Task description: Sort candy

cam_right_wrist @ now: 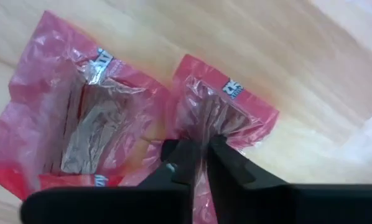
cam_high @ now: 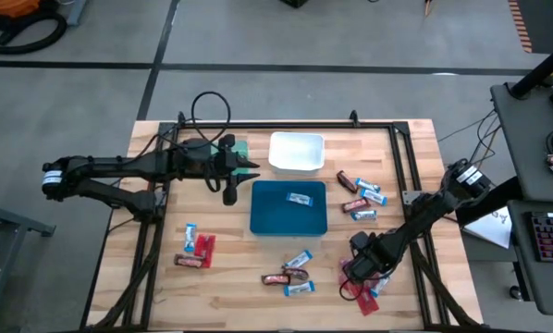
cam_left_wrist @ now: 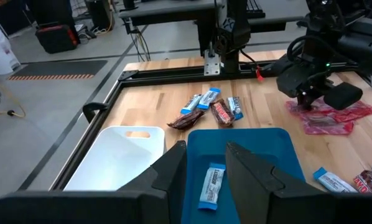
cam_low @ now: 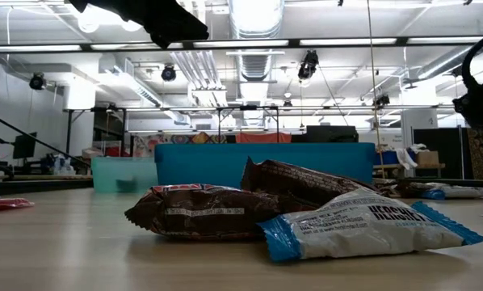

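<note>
Barely started from where I'm standing. The table [cam_high: 258,296] has candy scattered all over: a bunch at the near edge, a few on the left, more right of the trays. The blue tray [cam_high: 272,217] holds one blue-and-white bar [cam_high: 300,198], the white tray [cam_high: 295,165] nothing. Right claw [cam_right_wrist: 199,163] is pinched on a red packet [cam_right_wrist: 220,118] down by the table's near right corner. Left claw [cam_left_wrist: 206,163] hangs just left of the trays, fingers apart.

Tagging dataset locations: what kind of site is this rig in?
Likely a robotics lab or workshop: exposed ceiling ducts, a desk with a keyboard beside the wooden table, and grey concrete floor.
</note>
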Motion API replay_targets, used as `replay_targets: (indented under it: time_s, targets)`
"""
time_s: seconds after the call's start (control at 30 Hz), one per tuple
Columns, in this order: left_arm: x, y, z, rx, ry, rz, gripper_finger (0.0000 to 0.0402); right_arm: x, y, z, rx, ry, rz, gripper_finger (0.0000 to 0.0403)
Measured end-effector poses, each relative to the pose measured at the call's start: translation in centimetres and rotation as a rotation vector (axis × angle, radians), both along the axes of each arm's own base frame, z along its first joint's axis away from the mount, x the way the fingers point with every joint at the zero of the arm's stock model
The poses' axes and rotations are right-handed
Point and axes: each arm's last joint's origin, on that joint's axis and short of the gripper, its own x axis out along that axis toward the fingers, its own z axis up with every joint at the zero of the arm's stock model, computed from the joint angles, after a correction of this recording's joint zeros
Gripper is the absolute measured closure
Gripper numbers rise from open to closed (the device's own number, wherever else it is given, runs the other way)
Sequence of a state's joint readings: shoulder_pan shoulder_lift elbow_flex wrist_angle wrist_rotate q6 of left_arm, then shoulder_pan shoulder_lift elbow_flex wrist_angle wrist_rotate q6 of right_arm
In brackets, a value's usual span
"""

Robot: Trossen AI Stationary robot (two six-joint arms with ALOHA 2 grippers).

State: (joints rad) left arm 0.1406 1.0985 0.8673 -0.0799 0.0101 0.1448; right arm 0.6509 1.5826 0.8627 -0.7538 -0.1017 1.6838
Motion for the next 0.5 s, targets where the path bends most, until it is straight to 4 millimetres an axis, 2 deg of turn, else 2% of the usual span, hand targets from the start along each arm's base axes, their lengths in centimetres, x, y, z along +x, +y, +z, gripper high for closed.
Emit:
replay_targets:
  time_s: [0.23,0.5]
  targets:
    - [0.0,0.0,0.0,0.0,0.0,0.0,0.0309,-0.6,-0.8,1.0,-0.078,-0.023,0.01,0.0394]
    - [0.0,0.0,-0.4,-0.018,0.009,0.006,0.0309,-1.3,-1.7,3.9,-0.121,-0.175,0.05,0.0395]
